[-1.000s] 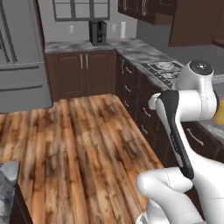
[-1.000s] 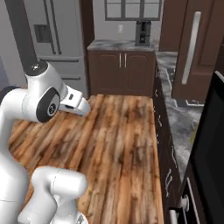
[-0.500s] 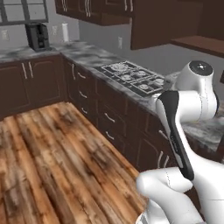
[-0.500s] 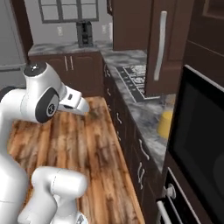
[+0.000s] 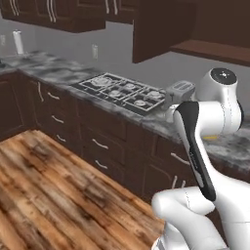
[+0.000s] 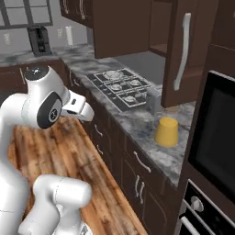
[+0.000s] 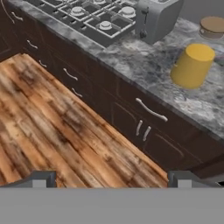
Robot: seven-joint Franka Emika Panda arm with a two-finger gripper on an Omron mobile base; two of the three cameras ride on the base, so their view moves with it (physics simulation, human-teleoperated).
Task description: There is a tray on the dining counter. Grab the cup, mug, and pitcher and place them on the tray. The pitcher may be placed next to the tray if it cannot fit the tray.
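The pitcher (image 6: 166, 132), tapered orange-yellow with a clear neck and a round tan lid, stands upright on the stone countertop to the right of the toaster. In the hand view the pitcher (image 7: 192, 67) is at the upper right, far beyond my gripper (image 7: 112, 178). My gripper is open, its two dark fingertips are wide apart, and nothing is between them. It hangs above the wooden floor in front of the dark cabinets. The tray, the dining counter, the cup and the mug are out of view.
A gas stove (image 6: 120, 85) is set into the grey marbled countertop (image 7: 148, 65), with a silver toaster (image 6: 153, 98) beside it. A black wall oven (image 6: 215, 142) stands to the right of the pitcher. Dark cabinets hang above. Wooden floor (image 7: 52, 122) lies open on the left.
The whole picture has swung round with the base: fridge and far cabinets have slid out, and the stove counter with toaster and pitcher has come into view. My gripper stays open.
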